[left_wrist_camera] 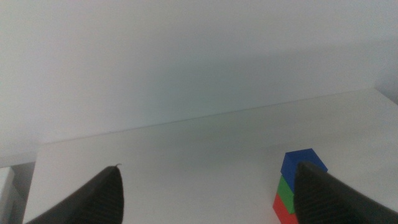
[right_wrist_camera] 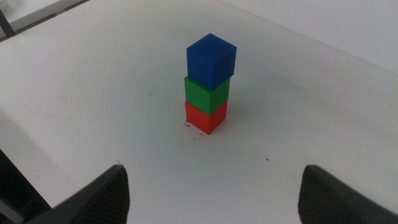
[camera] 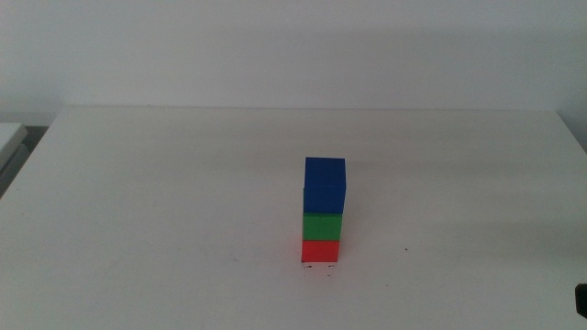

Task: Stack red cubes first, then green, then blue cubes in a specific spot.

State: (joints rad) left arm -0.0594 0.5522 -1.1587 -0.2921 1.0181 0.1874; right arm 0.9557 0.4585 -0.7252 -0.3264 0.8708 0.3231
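Observation:
A stack of three cubes stands near the middle of the white table (camera: pixel 165 202): the red cube (camera: pixel 320 250) at the bottom, the green cube (camera: pixel 323 225) on it, the blue cube (camera: pixel 325 184) on top. The stack also shows in the right wrist view, red cube (right_wrist_camera: pixel 205 118), green cube (right_wrist_camera: pixel 206 94), blue cube (right_wrist_camera: pixel 211 59), and partly in the left wrist view, red cube, green cube, blue cube (left_wrist_camera: pixel 301 164). My left gripper (left_wrist_camera: pixel 208 193) is open and empty, pulled back from the stack. My right gripper (right_wrist_camera: pixel 214 193) is open and empty, also apart from the stack.
Small dark marks (camera: pixel 320 267) sit on the table at the foot of the stack. The table's far edge meets a white wall. A dark bit of the right arm (camera: pixel 581 297) shows at the picture's lower right corner.

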